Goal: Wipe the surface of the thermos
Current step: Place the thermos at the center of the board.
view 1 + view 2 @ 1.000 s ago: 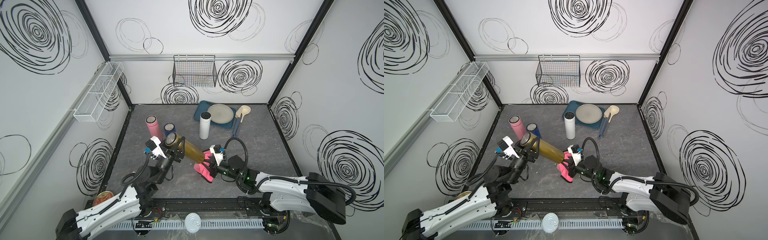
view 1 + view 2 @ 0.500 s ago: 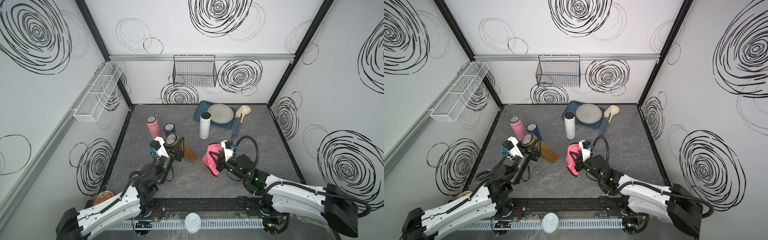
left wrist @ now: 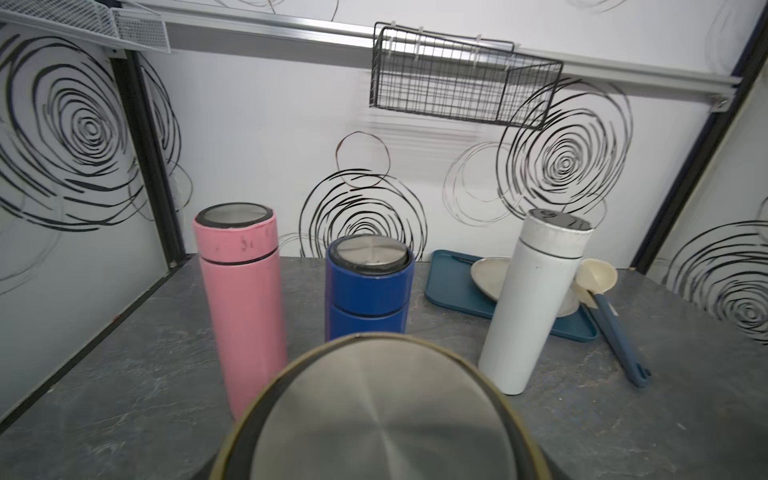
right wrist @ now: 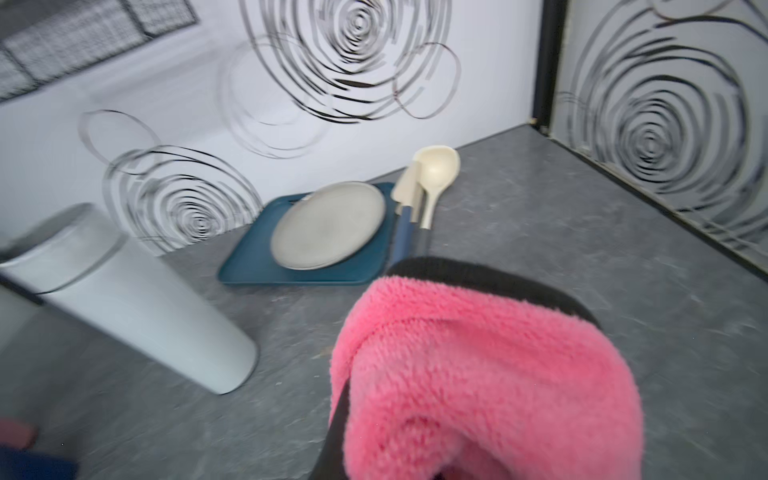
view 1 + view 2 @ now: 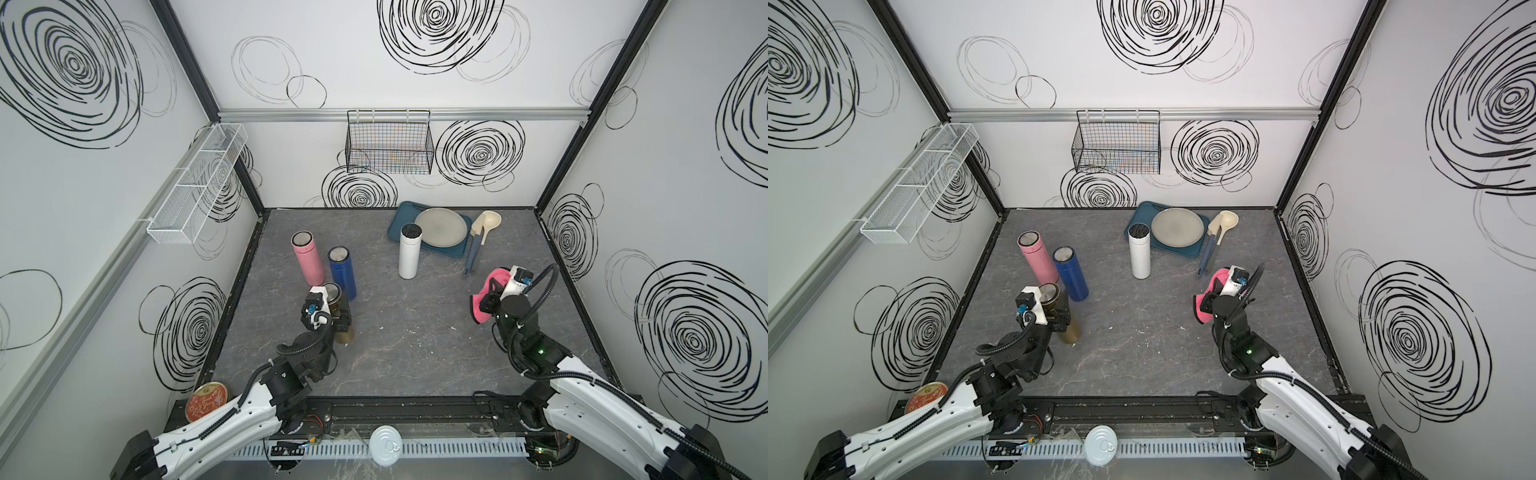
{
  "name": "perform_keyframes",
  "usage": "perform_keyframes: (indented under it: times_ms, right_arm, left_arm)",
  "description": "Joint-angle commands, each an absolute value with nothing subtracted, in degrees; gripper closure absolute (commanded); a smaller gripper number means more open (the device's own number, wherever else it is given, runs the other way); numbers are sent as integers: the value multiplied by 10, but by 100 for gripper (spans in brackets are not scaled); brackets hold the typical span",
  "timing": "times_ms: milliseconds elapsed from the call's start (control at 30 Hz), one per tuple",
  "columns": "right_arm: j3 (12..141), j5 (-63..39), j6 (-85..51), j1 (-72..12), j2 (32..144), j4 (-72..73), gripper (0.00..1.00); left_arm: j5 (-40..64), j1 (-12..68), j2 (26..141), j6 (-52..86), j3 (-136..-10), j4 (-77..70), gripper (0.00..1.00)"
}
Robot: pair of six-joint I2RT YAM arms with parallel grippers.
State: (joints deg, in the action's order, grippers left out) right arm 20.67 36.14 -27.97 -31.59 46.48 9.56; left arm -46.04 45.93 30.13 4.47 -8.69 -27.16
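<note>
The left gripper (image 5: 341, 316) is clamped around the gold thermos (image 5: 331, 291), its jaws pressing on opposite sides of the wall partway down from the steel lid. The bottle stands upright in that grip with its base down at the surface (image 5: 415, 353); whether it bears on the surface or hangs just clear I cannot tell. In the left wrist view the brushed lid sits above the jaws. The thermos looks like a rigid metal cylinder with a smooth coated wall, so it should not give under the jaws but may slip or spin if a wipe pushes across it. Being tall and narrow, it would likely tip easily if let go carelessly, and its weight depends on contents that cannot be seen. A hold around the body below the lid seam seems soundest, leaving long stretches of wall bare. Just beyond this gripper stands the blue thermos (image 5: 343, 272), near enough to be knocked, with the pink thermos (image 5: 307, 257) beside it and the white thermos (image 5: 409, 251) farther off. Well apart, the right gripper (image 5: 486, 301) is closed on the pink cloth (image 5: 495, 276), a soft, fluffy fold that should mould to the curved wall.
</note>
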Motion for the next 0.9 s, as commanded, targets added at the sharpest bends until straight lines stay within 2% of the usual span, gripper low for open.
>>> perform_keyframes:
  times_ms: [0,100,300,433,567,767,867]
  right_arm:
    - [204,394,-306,-253,503,97,100]
    - [204,362,-319,-216,538,103,100]
    - [190,330,-292,-215,543,144,100]
    - [191,321,-289,-214,546,145,100]
    - [187,318,-288,-214,541,148,100]
    - [195,316,-288,-214,555,147,100]
    - [198,315,-287,-212,562,150,100]
  left_arm:
    - [-520,416,288,5,-62,-353,100]
    - [-519,348,293,13,-41,-382,100]
    - [-441,180,301,42,-37,-421,100]
    - [-403,103,338,39,-51,-464,100]
    - [-404,51,437,34,-80,-545,100]
    - [-345,-10,598,-18,-151,-659,100]
    - [-301,-45,660,2,-172,-705,100]
